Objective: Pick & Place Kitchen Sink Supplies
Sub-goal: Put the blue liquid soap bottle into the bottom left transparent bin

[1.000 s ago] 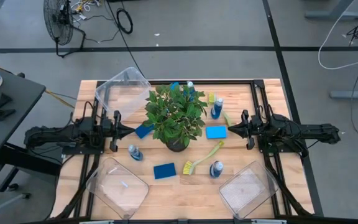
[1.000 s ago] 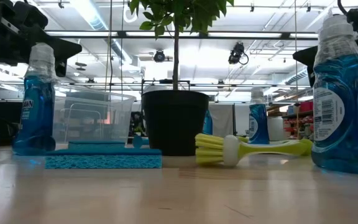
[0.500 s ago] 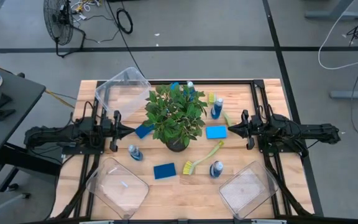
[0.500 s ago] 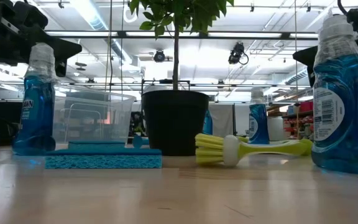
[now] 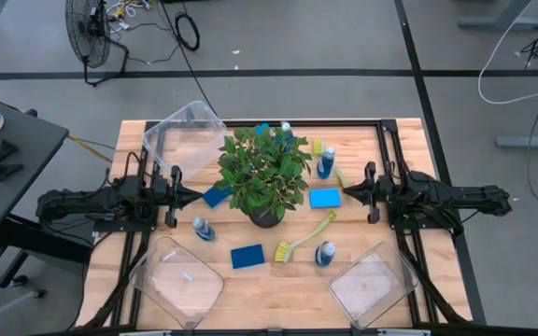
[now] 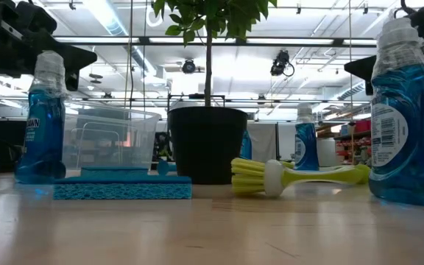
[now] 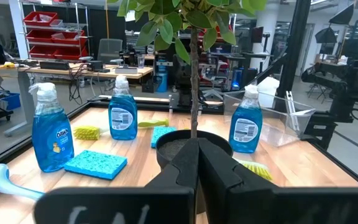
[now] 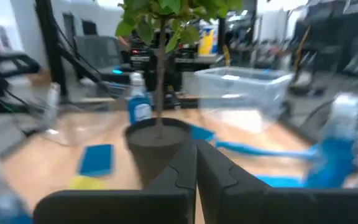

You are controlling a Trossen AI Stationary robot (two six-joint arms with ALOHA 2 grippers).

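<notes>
Several small blue bottles stand upright on the wooden table: one left of centre (image 5: 203,229), one near the front (image 5: 325,253), one farther back (image 5: 326,163). Blue sponges lie flat (image 5: 247,256), (image 5: 325,198). A yellow-green brush (image 5: 304,238) lies on its side in front of the plant; another brush (image 5: 318,147) lies behind it. My left gripper (image 5: 197,195) is shut and level at the table's left, pointing at the plant pot (image 7: 194,140). My right gripper (image 5: 344,193) is shut and level at the right, pointing at the same pot. Neither touches anything.
A leafy potted plant (image 5: 264,177) stands mid-table between the grippers. Clear plastic bins sit at the far left (image 5: 183,131), near left (image 5: 177,278) and near right (image 5: 374,282). A black frame (image 5: 392,140) borders the table.
My right gripper has rolled a little about the line it points along, staying in place and shut. Nothing on the table has moved.
</notes>
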